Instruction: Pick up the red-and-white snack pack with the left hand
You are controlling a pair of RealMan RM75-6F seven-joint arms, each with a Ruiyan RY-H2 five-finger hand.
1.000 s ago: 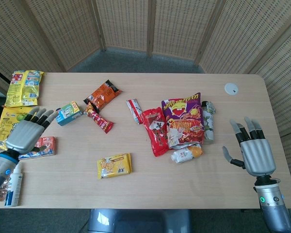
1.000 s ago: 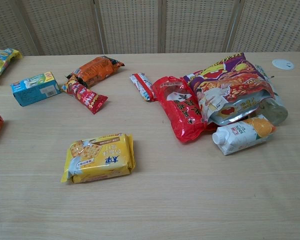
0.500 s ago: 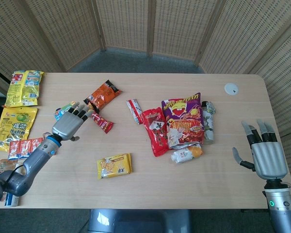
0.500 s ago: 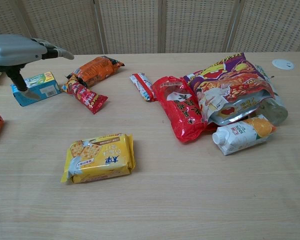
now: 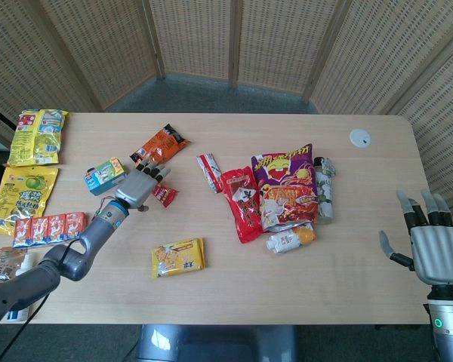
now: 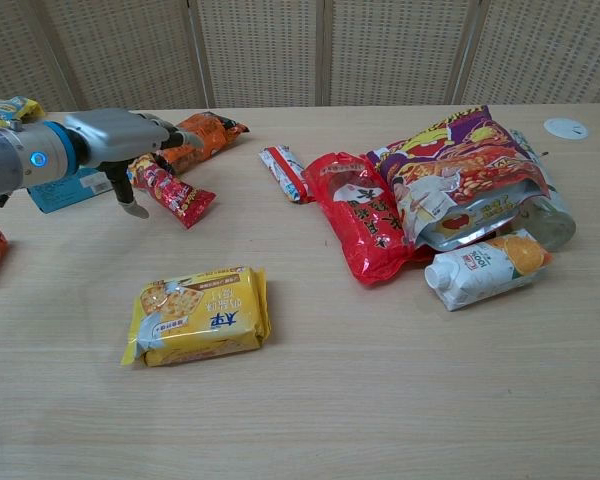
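The red-and-white snack pack [image 5: 208, 171] [image 6: 283, 171] lies flat near the table's middle, just left of a big red bag [image 5: 241, 204]. My left hand [image 5: 140, 185] [image 6: 128, 139] is a short way to its left, open with fingers stretched out. It hovers over a long red stick pack [image 6: 176, 194] and beside an orange pack [image 5: 160, 145], holding nothing. My right hand [image 5: 436, 246] stays open off the table's near right edge, seen only in the head view.
A blue-green box [image 5: 106, 175] sits behind the left hand. A yellow cracker pack [image 5: 179, 257] lies near the front. A purple chip bag [image 5: 287, 181] and a juice carton [image 5: 291, 239] crowd the right of the target. Yellow bags [image 5: 36, 136] line the left edge.
My left hand has swept from the table's left edge rightward to above the red stick pack. My right hand has drawn back toward the lower right corner.
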